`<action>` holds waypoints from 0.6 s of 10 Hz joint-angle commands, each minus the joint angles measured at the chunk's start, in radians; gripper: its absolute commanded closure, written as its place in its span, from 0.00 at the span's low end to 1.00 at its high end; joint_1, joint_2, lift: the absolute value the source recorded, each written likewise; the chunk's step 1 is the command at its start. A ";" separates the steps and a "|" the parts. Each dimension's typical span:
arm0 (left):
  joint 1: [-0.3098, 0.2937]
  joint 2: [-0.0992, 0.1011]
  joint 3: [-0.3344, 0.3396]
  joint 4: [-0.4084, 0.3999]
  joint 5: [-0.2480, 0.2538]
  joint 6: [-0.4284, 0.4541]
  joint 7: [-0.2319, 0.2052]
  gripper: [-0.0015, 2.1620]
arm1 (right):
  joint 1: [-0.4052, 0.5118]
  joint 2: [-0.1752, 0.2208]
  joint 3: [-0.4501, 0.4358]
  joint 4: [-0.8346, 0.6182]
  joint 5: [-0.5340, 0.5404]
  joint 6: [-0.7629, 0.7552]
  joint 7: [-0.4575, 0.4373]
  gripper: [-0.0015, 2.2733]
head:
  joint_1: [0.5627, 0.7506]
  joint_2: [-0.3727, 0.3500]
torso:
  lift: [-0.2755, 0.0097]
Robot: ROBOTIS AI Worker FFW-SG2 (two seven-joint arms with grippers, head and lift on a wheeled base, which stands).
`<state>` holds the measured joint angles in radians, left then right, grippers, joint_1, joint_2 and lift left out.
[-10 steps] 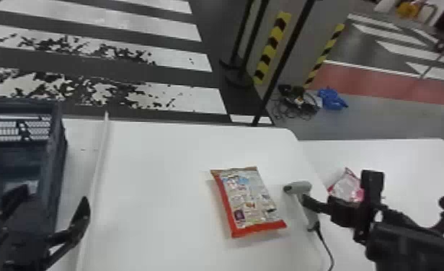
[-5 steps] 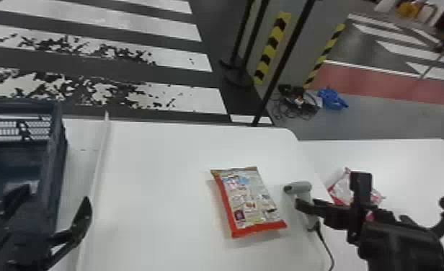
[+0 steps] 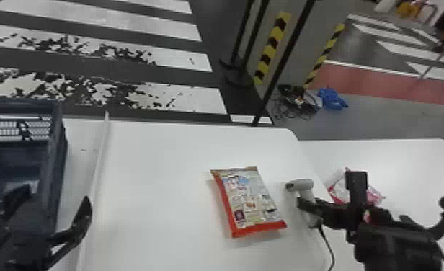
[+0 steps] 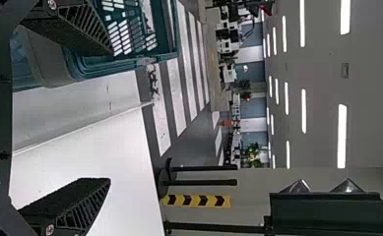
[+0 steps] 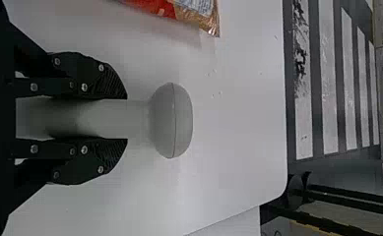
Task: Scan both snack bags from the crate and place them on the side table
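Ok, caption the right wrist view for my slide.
Right gripper closed on the handheld scanner, a snack bag lying nearby on the white table.

The left gripper (image 3: pixel 53 198) has its fingers apart. From it, the crate (image 4: pixel 116 65) lies toward eleven o'clock, the table (image 4: pixel 105 152) and floor stripes (image 4: pixel 174 101) near twelve, a yellow-black strip (image 4: pixel 196 200) toward one.

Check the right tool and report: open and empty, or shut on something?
Shut on the scanner: the right tool has a finger pressed against each side of the grey handle.
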<state>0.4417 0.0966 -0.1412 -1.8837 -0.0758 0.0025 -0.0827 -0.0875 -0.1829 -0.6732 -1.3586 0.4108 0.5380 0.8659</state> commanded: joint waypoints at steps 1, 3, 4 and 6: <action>0.000 0.000 0.000 0.000 0.001 0.000 0.000 0.04 | 0.022 0.022 -0.009 -0.062 -0.004 -0.014 -0.001 0.98 | 0.70 0.03 | 0.62; 0.000 0.000 -0.001 0.000 0.001 0.000 0.000 0.04 | 0.057 0.066 -0.017 -0.188 0.002 0.093 0.013 0.98 | 0.70 0.03 | 0.62; 0.000 0.002 -0.001 0.000 -0.001 0.000 0.000 0.04 | 0.074 0.082 -0.014 -0.238 -0.001 0.173 0.033 0.98 | 0.70 0.03 | 0.62; 0.000 0.002 -0.005 -0.002 0.001 0.000 0.000 0.04 | 0.114 0.122 -0.009 -0.356 0.000 0.280 0.067 0.98 | 0.70 0.03 | 0.62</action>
<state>0.4418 0.0981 -0.1449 -1.8846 -0.0753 0.0024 -0.0828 0.0141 -0.0728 -0.6825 -1.6840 0.4110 0.7970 0.9357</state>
